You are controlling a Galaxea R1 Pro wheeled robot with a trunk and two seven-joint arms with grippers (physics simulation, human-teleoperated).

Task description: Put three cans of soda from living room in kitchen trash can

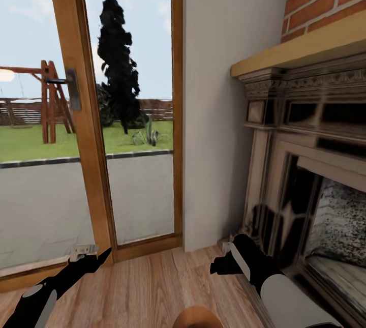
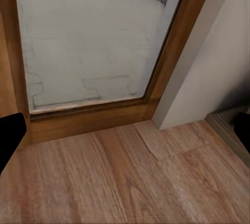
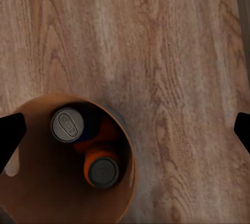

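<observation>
Two cans are showing their tops inside the trash can (image 3: 67,182) in the right wrist view: one with a silvery lid (image 3: 67,125) on a dark blue body, and one orange can (image 3: 103,169) with a dark top, both standing upright against the coppery inner wall. An orange patch between them may be belonging to a third can, but it is too hidden to count. The bin is standing on the wood floor (image 3: 172,52) directly under the right gripper (image 3: 127,130), whose two dark fingertips are sitting far apart at opposite edges of that view, so the jaws are spread and holding nothing.

In the head view the bin's brown rim (image 1: 197,316) is peeking in at the bottom edge, between the arms. The left gripper (image 1: 96,255) is hanging low near the glass door (image 1: 137,165); its jaws are spread and holding nothing. The brick fireplace (image 1: 305,165) places the robot in the living room, so the bin is likely travelling with the cans, kept close for dropping them in.
</observation>
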